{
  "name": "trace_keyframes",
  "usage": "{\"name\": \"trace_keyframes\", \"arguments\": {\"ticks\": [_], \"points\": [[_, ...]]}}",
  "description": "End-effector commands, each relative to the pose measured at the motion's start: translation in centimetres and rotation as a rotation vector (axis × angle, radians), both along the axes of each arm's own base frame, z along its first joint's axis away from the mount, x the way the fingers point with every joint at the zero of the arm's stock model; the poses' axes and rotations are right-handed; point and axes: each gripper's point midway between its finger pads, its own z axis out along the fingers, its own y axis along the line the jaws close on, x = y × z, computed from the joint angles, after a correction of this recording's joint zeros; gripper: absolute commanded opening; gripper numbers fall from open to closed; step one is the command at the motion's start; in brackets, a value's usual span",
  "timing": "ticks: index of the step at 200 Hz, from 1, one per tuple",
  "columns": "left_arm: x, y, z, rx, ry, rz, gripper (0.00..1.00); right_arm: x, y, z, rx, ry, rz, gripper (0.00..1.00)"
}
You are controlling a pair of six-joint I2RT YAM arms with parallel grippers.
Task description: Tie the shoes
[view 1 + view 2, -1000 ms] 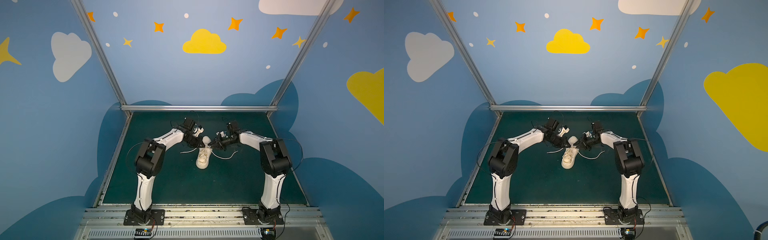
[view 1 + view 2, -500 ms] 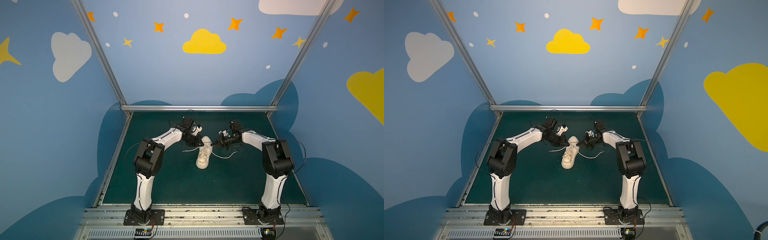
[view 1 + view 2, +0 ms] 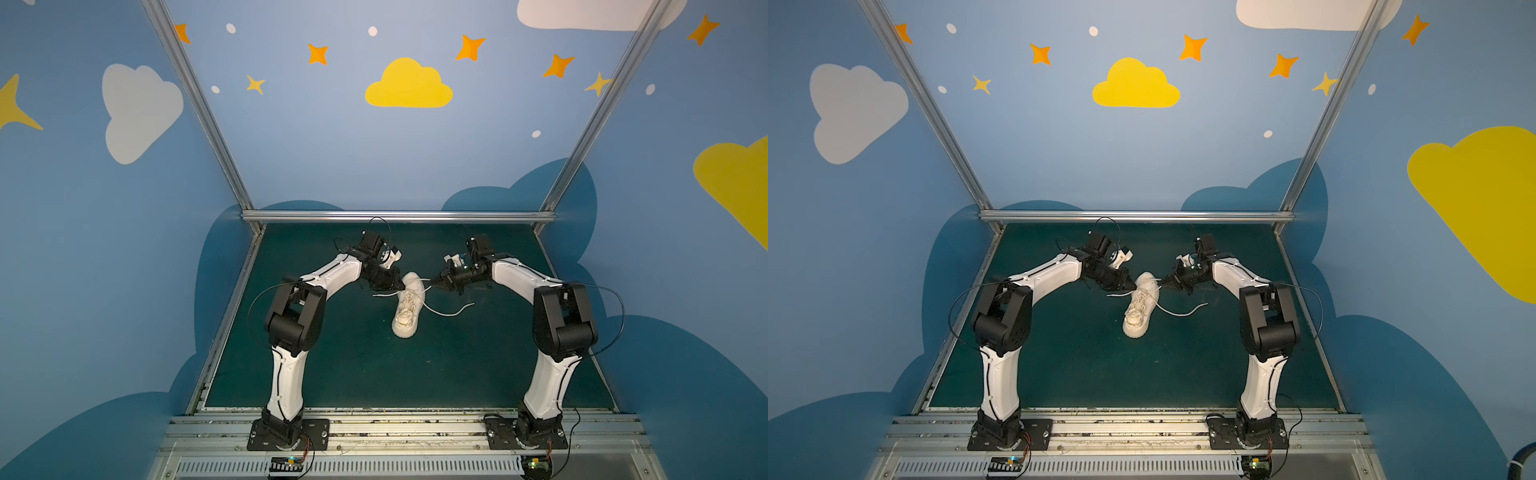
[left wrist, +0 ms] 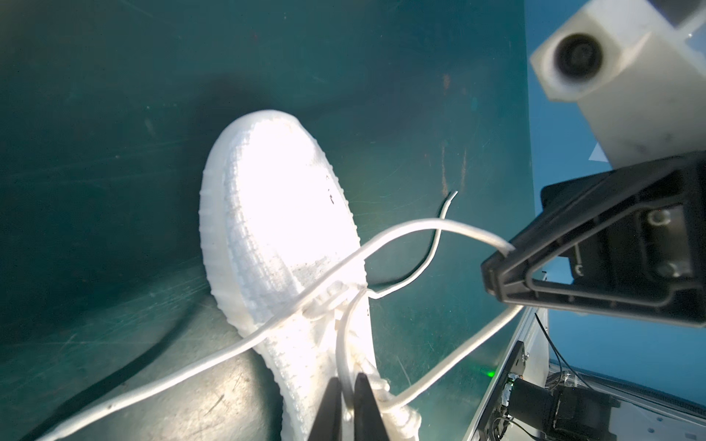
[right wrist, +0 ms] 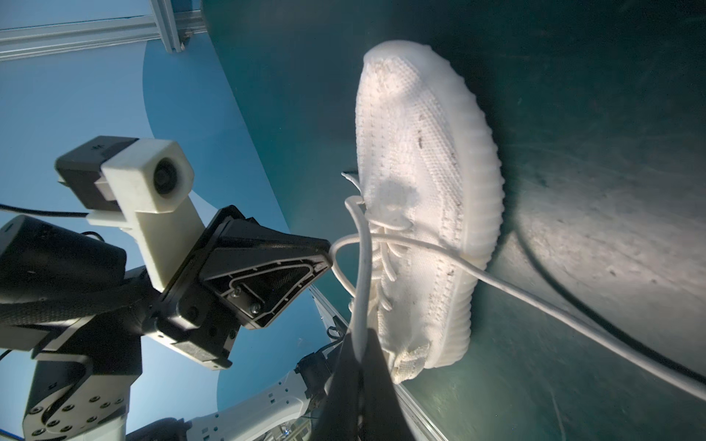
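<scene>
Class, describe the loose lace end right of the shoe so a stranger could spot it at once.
Start at the green mat between the two arms; the white shoe lies at its middle. From it a lace end trails over the mat toward the right arm; unlike the short straight strand opposite, it bends in a wave.

Shoe (image 3: pixel 405 316) lies on the surface (image 3: pixel 353 374). Left claw (image 3: pixel 402 287) just left of its far end, right claw (image 3: pixel 432 282) just right.

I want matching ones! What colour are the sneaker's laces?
The laces are cream-white, clearest in the right wrist view.
</scene>
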Motion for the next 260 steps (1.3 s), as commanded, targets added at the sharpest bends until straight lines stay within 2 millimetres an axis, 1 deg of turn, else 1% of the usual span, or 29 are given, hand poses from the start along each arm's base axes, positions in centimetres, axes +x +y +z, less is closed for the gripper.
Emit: {"name": "trace_keyframes", "arguments": {"ticks": [1,24,56,68,84,91,109,123,135,149,165,191,203,215,237,252,260], "points": [[0.3,-0.5,3.2,-0.06,-0.051,-0.019,0.11,-0.1,0.6,-0.5,0.011,0.032,0.02,0.0],[0.4,-0.7,3.6,-0.086,-0.052,-0.02,0.11,-0.5,0.7,-1.4,-0.001,0.068,0.031,0.0],[0.2,-0.6,3.6,-0.078,-0.057,-0.022,0.09,-0.9,0.8,-1.5,-0.019,0.078,0.05,0.0],[0.1,-0.6,3.7,-0.08,-0.059,-0.023,0.07,-1.1,0.7,-1.4,-0.026,0.084,0.051,0.07],[0.0,-0.6,3.9,-0.083,-0.06,-0.026,0.05,-1.2,0.7,-1.0,-0.025,0.073,0.051,0.14],[0.0,-0.5,3.8,-0.083,-0.061,-0.025,0.05,-1.2,0.7,-0.7,-0.024,0.069,0.051,0.18],[-0.2,-0.4,3.9,-0.086,-0.06,-0.027,0.04,-1.2,0.8,-0.2,-0.011,0.063,0.053,0.25],[-0.4,-0.3,3.9,-0.086,-0.057,-0.028,0.07,-1.1,0.9,0.1,-0.008,0.054,0.051,0.28],[-0.6,-0.3,3.8,-0.085,-0.051,-0.03,0.13,-1.2,0.9,0.3,-0.009,0.051,0.049,0.29],[-0.8,-0.1,3.5,-0.082,-0.047,-0.031,0.22,-1.2,0.8,0.7,-0.015,0.043,0.045,0.3],[-1.0,-0.1,3.1,-0.075,-0.028,-0.037,0.27,-1.3,0.4,1.0,-0.028,0.039,0.036,0.33],[-1.3,-0.2,2.4,-0.066,-0.009,-0.045,0.34,-1.7,-0.8,1.0,-0.08,0.055,0.007,0.41],[-1.5,-0.3,2.3,-0.071,-0.008,-0.053,0.35,-1.9,-1.6,0.7,-0.113,0.072,-0.012,0.42],[-1.5,-0.4,2.2,-0.069,-0.01,-0.062,0.35,-2.3,-2.7,0.2,-0.159,0.101,-0.038,0.42],[-1.7,-0.4,1.9,-0.066,-0.005,-0.075,0.35,-3.1,-4.7,-0.9,-0.26,0.185,-0.093,0.39],[-1.7,-0.4,1.7,-0.063,-0.008,-0.079,0.35,-4.1,-6.4,-1.8,-0.364,0.258,-0.125,0.38],[-1.6,-0.3,1.7,-0.061,-0.013,-0.077,0.35,-4.7,-7.7,-2.4,-0.45,0.307,-0.147,0.37]]}}
